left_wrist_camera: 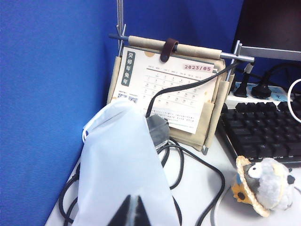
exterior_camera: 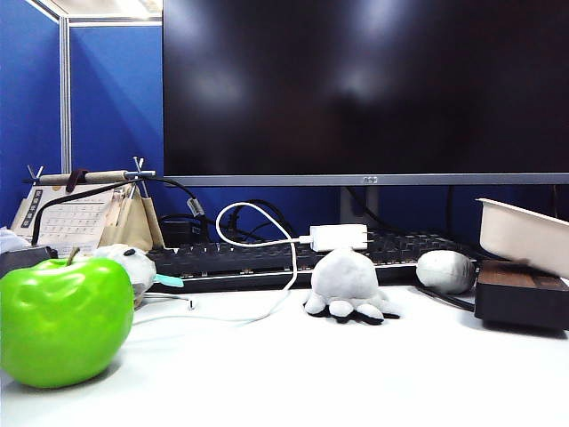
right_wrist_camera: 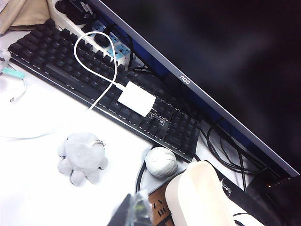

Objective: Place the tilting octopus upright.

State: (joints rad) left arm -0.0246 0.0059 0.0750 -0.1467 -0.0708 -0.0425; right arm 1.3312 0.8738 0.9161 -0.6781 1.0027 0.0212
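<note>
The octopus (exterior_camera: 347, 285) rests on the white table in front of the keyboard, its light grey dome up and its stubby tentacles spread, black showing beneath the front ones. The right wrist view shows the octopus (right_wrist_camera: 82, 155) from above, alone on the bare table. My right gripper (right_wrist_camera: 134, 212) is shut with nothing in it, hovering a short way from the octopus, beside a power strip. My left gripper (left_wrist_camera: 134, 212) is shut and empty, far off at the left end of the desk above a white bag (left_wrist_camera: 122, 169). Neither gripper appears in the exterior view.
A green apple (exterior_camera: 62, 320) stands front left. A black keyboard (exterior_camera: 267, 258) with a white charger (exterior_camera: 338, 237) and cable lies behind the octopus. A grey oval lump (exterior_camera: 444, 271), a dark power strip (exterior_camera: 520, 294) and a white tray (exterior_camera: 524, 233) sit right. A desk calendar (left_wrist_camera: 164, 92) and a spotted plush (left_wrist_camera: 265, 186) are left.
</note>
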